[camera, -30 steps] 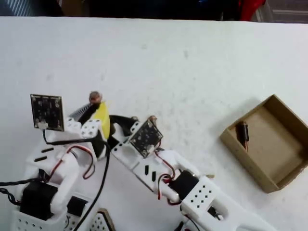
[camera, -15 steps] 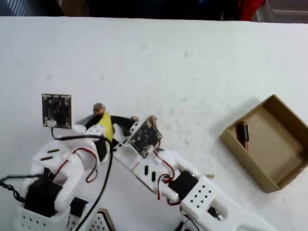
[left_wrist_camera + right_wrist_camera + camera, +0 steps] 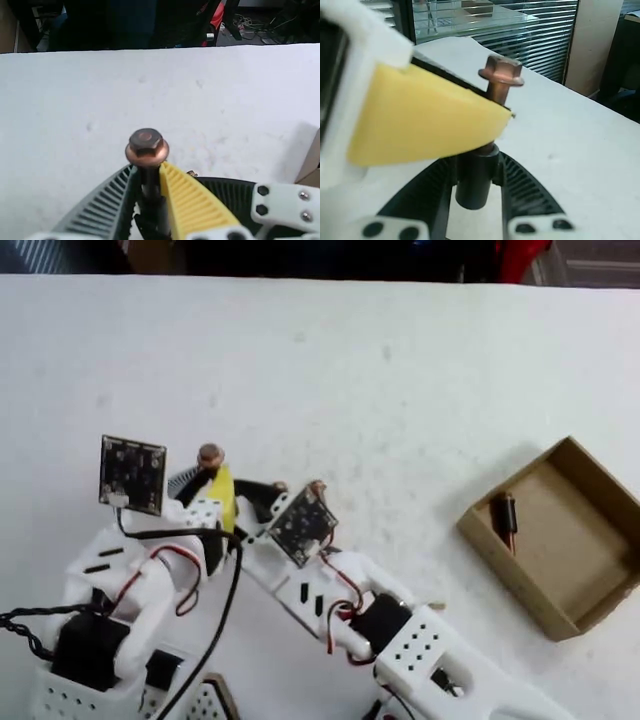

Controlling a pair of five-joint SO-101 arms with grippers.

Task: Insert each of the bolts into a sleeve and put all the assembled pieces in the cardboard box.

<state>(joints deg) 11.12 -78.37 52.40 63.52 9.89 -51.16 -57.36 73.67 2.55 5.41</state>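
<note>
My left gripper [image 3: 147, 170] is shut on a copper bolt [image 3: 146, 146], whose hex head stands upright above the grey and yellow fingers. In the high view the bolt [image 3: 209, 454] is at the left of the table, held by the left gripper [image 3: 213, 478]. My right gripper [image 3: 476, 165] is shut on a black sleeve [image 3: 476, 180], held upright right under the bolt [image 3: 501, 80]. The left gripper's yellow finger [image 3: 420, 120] hides where the shank meets the sleeve. The cardboard box [image 3: 585, 590] at the right holds one assembled piece [image 3: 507, 520].
The two arms crowd together at the lower left, the right arm [image 3: 400, 635] reaching in from the lower right. A camera board [image 3: 132, 473] stands above the left arm. The white table [image 3: 380, 390] stretches bare toward the far edge.
The left arm has shifted to the right with the bolt, bringing it closer to the right gripper. The right arm has stayed still.
</note>
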